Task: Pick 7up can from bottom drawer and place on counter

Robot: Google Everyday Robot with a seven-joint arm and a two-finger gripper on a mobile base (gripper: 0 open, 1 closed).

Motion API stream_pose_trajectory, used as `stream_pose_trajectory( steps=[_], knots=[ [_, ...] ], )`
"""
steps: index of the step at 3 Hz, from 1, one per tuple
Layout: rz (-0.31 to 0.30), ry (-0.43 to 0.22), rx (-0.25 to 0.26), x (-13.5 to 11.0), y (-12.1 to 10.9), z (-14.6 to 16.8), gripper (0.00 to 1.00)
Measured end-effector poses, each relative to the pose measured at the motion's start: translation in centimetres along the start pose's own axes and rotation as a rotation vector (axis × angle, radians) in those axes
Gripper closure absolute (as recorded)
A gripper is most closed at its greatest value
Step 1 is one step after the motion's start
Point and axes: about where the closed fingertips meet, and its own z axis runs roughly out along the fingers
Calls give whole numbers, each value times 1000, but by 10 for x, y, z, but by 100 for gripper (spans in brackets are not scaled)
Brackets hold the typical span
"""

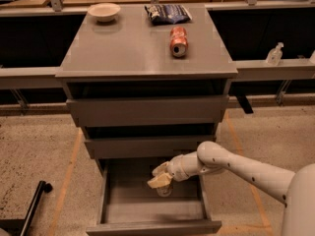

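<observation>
The bottom drawer (118, 213) is pulled open at the foot of the grey cabinet. The 7up can (164, 191), with a dull grey-green body, is lifted off the drawer floor. My gripper (159, 176) reaches in from the right and is closed around the can's top, hiding it. It is holding the can. The counter (133, 48) is the flat grey top of the cabinet, well above the gripper.
On the counter are a red-orange can (178, 41) lying on its side, a dark snack bag (167, 13) and a pale bowl (104, 11). The two upper drawers (147, 111) overhang the open drawer. A clear bottle (273, 54) stands on the right ledge. A black bar (32, 205) lies on the floor at left.
</observation>
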Motion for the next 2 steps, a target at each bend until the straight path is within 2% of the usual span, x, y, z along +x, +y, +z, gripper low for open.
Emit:
stream_pose_trajectory(
  steps=[1,2],
  knots=[
    [-81,-93,-46,-45,27,-48,100],
    [-123,-134,-52,-83,37,-92,100]
  ],
)
